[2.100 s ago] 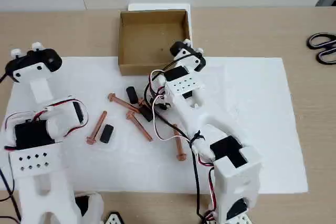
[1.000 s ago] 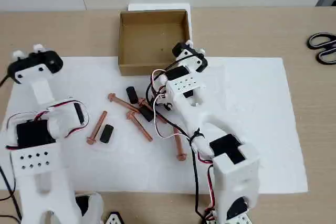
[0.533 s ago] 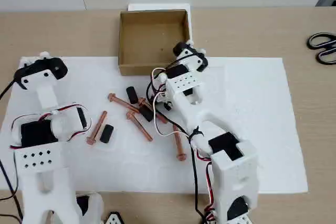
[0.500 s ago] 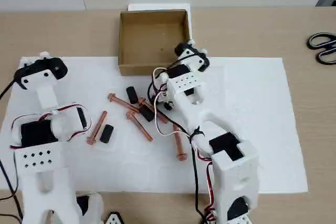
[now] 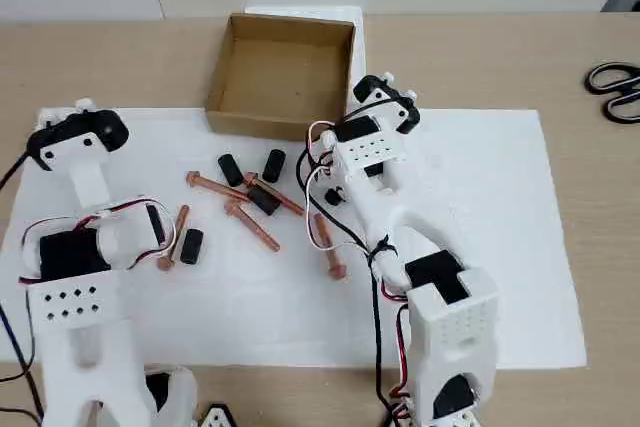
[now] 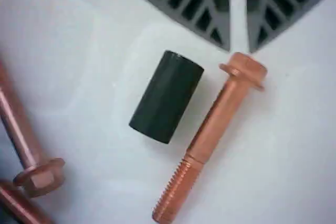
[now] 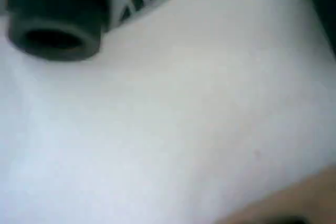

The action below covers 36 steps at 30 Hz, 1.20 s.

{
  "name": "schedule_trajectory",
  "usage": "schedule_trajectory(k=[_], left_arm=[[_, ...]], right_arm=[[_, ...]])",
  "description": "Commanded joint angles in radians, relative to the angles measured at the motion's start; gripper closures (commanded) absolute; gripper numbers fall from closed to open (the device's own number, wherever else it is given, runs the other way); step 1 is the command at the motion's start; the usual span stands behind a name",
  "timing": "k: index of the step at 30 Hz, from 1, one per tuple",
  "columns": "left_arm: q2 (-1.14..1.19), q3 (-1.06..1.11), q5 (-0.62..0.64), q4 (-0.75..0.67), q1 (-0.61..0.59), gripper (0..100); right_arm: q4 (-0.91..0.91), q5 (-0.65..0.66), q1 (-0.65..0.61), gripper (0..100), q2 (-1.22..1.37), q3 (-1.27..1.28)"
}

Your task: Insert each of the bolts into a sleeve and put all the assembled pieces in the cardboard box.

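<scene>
The cardboard box (image 5: 280, 72) has turned askew at the white sheet's (image 5: 480, 247) far edge, and the loose bolts (image 5: 253, 227) and sleeves (image 5: 190, 245) have slid leftward, none joined. Our left gripper (image 6: 238, 35) hangs slightly open and empty; we cannot tell whether the right gripper (image 5: 338, 187) grips the black sleeve (image 7: 52, 30).

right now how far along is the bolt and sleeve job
Done: nothing, the cardboard box is empty. In hand: the right gripper seems to hold one sleeve. To do: five bolts and four loose sleeves lie unassembled on the white sheet.
</scene>
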Motion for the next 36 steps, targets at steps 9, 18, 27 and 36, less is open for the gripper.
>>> schedule_trajectory(k=[9,18,27,36], left_arm=[[-0.005,-0.005,-0.002,-0.021,0.005,99],[-0.005,-0.005,-0.002,-0.032,0.230,99],[-0.006,-0.007,0.000,-0.094,0.308,99],[0.002,-0.145,-0.003,-0.117,0.313,99]], right_arm=[[0.130,0.003,0.125,99.5,-0.157,-0.028],[0.202,0.256,0.117,99.5,-0.355,-0.023],[0.547,0.468,0.108,99.5,-0.573,-0.021],[0.481,0.470,0.108,99.5,-0.997,0.149]])
